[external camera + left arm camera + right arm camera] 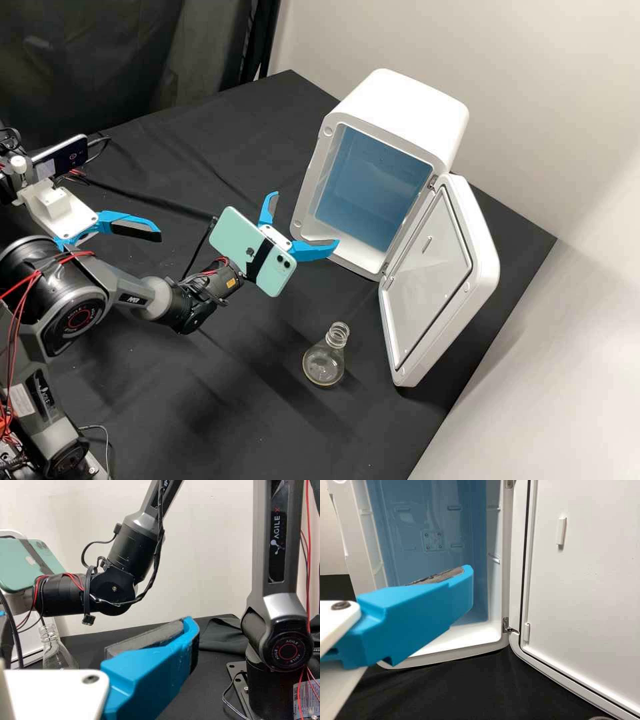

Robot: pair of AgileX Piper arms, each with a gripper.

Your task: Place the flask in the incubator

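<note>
Glass flask (325, 357) upright | right hand (303, 221) wide before open incubator (400, 107) | left hand (115, 229) unclear

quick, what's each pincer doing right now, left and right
Left pincer: open, holding nothing.
Right pincer: open, holding nothing, in front of the open incubator.
</note>
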